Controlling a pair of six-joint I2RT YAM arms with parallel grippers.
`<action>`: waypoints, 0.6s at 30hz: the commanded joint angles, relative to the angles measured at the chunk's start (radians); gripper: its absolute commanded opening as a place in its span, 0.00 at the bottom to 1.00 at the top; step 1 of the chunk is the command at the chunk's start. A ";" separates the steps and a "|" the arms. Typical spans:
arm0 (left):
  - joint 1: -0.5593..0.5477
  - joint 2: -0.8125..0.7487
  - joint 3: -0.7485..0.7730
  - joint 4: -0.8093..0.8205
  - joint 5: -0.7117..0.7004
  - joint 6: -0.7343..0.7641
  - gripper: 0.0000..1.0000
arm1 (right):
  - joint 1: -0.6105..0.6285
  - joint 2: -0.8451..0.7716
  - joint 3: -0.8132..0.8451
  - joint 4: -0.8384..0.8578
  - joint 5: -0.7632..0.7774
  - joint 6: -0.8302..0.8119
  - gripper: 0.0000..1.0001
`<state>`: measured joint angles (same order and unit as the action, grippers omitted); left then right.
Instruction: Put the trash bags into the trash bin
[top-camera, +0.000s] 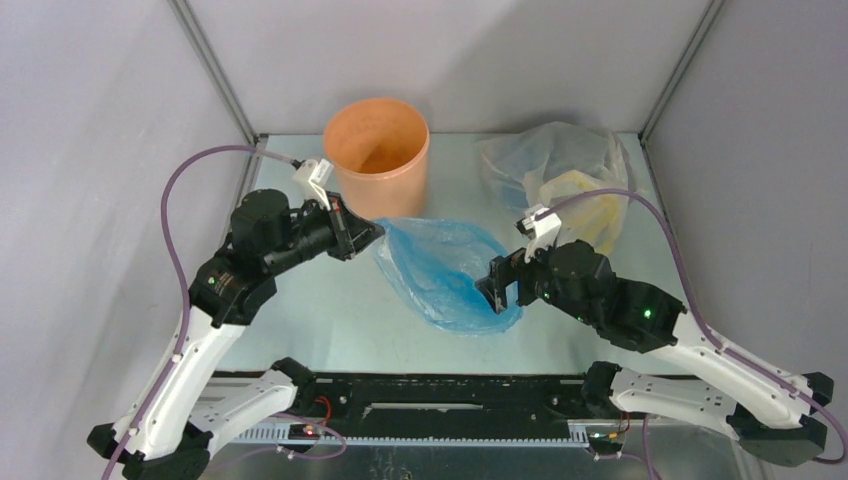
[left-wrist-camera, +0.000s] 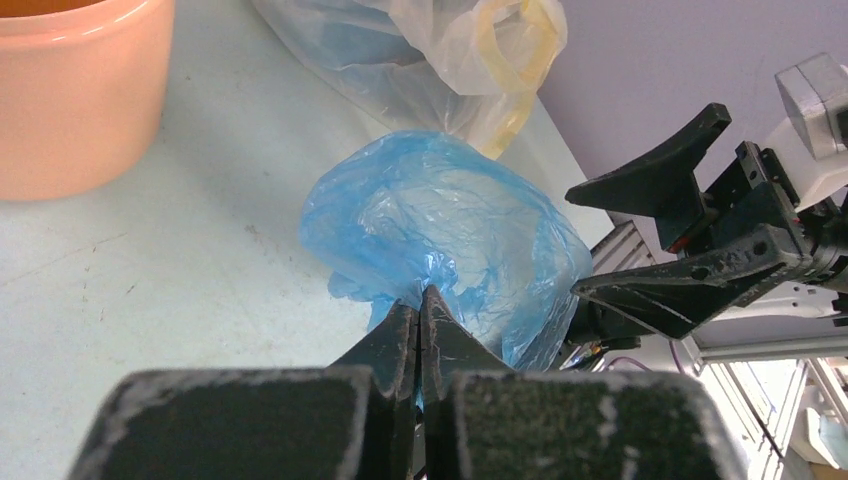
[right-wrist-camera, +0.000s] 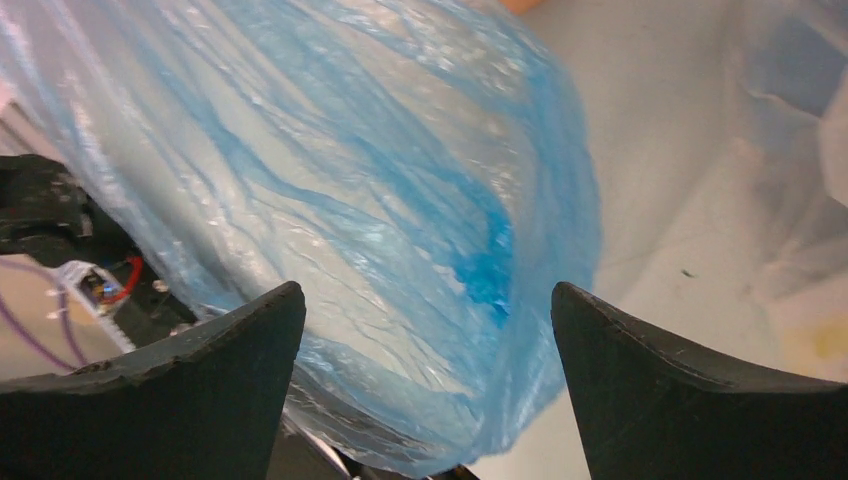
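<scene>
The light-blue trash bag (top-camera: 445, 270) hangs puffed up above the table between both arms. My left gripper (top-camera: 374, 234) is shut on the bag's left edge; in the left wrist view its jaws (left-wrist-camera: 424, 295) pinch blue film (left-wrist-camera: 440, 225). My right gripper (top-camera: 494, 285) is open at the bag's right edge. In the right wrist view its fingers (right-wrist-camera: 650, 380) stand wide apart with the bag (right-wrist-camera: 400, 200) between and beyond them. The orange trash bin (top-camera: 377, 152) stands upright behind the left gripper, and shows in the left wrist view (left-wrist-camera: 75, 95).
A larger clear plastic sack with pale yellow contents (top-camera: 570, 185) lies at the back right, also in the left wrist view (left-wrist-camera: 470, 60). Grey walls enclose the table on three sides. The black rail (top-camera: 440, 395) runs along the near edge.
</scene>
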<state>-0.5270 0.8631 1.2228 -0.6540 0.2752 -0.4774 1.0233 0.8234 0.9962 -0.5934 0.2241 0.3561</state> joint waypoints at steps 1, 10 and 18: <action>0.006 -0.014 0.001 0.050 0.032 0.004 0.00 | 0.032 0.028 0.056 -0.196 0.225 0.011 0.96; 0.006 -0.022 0.000 0.050 0.038 0.001 0.00 | -0.013 0.087 0.055 -0.252 0.345 -0.001 0.70; 0.005 -0.040 -0.050 -0.010 -0.046 0.040 0.01 | -0.083 0.109 0.075 -0.156 0.217 -0.049 0.01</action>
<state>-0.5266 0.8391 1.1969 -0.6323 0.2901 -0.4767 0.9638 0.9253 1.0256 -0.8108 0.4847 0.3267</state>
